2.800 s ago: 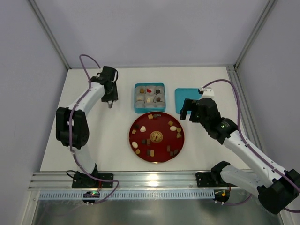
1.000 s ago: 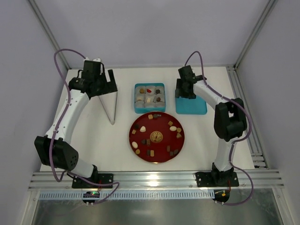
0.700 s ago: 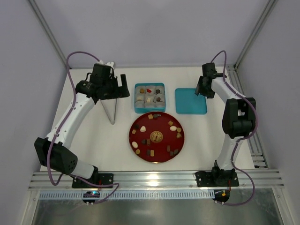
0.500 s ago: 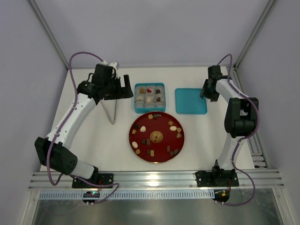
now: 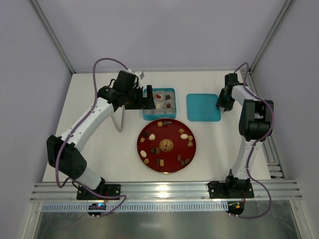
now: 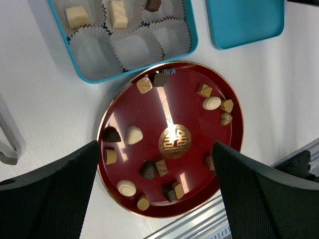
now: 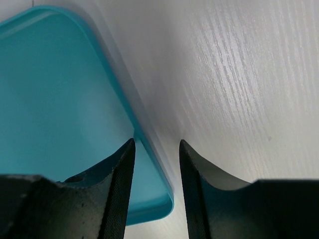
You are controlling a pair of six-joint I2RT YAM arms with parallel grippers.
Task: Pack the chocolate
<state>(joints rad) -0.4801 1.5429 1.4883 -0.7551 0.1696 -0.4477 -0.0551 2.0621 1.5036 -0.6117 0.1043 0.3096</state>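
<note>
Chocolate pieces [image 6: 133, 134], dark, tan and cream, lie scattered on the red plate [image 5: 169, 130], around its gold emblem. A few more sit in the paper cups of the teal box [image 5: 159, 118]; in the left wrist view the box [image 6: 192, 35] shows two cream cubes [image 6: 77, 15] and empty cups. My left gripper [image 5: 144, 98] hovers at the box's left edge, looking down on the plate, its jaws [image 6: 155, 147] wide open and empty. My right gripper [image 5: 223, 104] is low at the right edge of the teal lid [image 5: 202, 107]. Its jaws [image 7: 157, 144] straddle the lid's rim [image 7: 149, 154] with a gap on both sides.
Metal tongs [image 5: 117, 117] lie on the white table left of the box and show at the left edge as tongs [image 6: 7, 139] in the left wrist view. The lid [image 6: 244, 20] lies flat, right of the box. An aluminium rail [image 5: 164, 191] runs along the near edge.
My left arm has swung right, from beside the tongs to the box's left edge. My right gripper has settled at the lid's right edge and its jaws have narrowed around the rim.
</note>
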